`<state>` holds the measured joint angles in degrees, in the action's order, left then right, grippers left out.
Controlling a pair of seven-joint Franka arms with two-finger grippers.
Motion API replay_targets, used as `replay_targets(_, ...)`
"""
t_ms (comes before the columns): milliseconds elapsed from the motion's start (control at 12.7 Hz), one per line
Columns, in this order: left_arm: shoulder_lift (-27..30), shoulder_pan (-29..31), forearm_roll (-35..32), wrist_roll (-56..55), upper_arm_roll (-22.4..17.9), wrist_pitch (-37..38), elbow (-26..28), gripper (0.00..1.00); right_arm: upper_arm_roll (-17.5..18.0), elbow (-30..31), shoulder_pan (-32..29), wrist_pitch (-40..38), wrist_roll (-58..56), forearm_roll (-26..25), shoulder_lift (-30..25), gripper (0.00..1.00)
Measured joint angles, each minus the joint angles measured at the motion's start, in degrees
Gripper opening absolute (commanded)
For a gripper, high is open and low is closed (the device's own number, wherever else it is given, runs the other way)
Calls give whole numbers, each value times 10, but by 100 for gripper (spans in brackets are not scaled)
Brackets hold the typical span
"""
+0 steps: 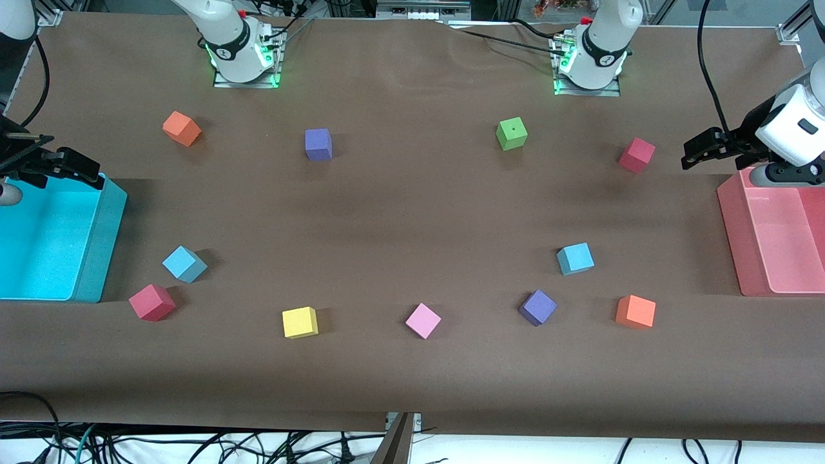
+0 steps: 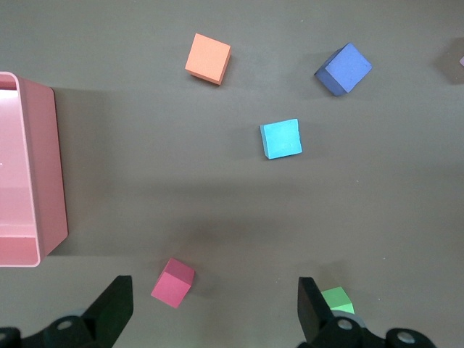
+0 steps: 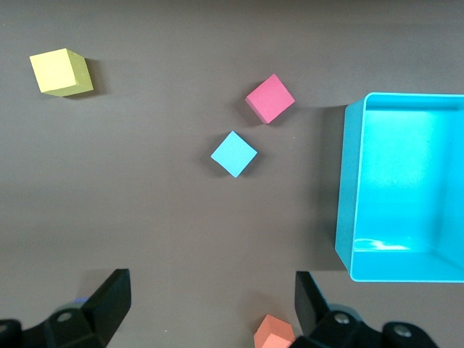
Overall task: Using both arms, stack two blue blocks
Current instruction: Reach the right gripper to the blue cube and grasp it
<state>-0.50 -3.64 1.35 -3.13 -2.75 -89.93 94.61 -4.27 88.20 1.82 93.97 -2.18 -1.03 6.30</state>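
Observation:
Two light blue blocks lie apart on the brown table. One blue block [image 1: 185, 263] sits near the teal bin at the right arm's end and shows in the right wrist view [image 3: 234, 154]. The second blue block [image 1: 575, 258] sits toward the left arm's end and shows in the left wrist view [image 2: 281, 138]. My right gripper [image 1: 84, 171] hangs open and empty over the teal bin's corner, with its jaws wide in the right wrist view [image 3: 212, 297]. My left gripper [image 1: 695, 153] hangs open and empty by the pink bin, with its jaws wide in the left wrist view [image 2: 214, 301].
A teal bin [image 1: 103, 245] stands at the right arm's end and a pink bin [image 1: 738, 238] at the left arm's end. Scattered cubes: orange [image 1: 182, 128], purple [image 1: 318, 144], green [image 1: 512, 133], red [image 1: 637, 154], red [image 1: 152, 302], yellow [image 1: 300, 322], pink [image 1: 423, 320], purple [image 1: 537, 307], orange [image 1: 635, 311].

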Motion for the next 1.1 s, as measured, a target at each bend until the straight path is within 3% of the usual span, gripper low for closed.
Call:
replay_targets(393,-6,0,0,0,0,-1,-1,100,0,1,-2,30,-27,0,59,100)
replay_targets(865,-8,0,0,0,0,-1,-1,100,0,7,-11,133,-314,0,188,100)
replay_targets(1101,-8,0,0,0,0,-1,-1,100,0,36,-13,204,-387,0,234,100)
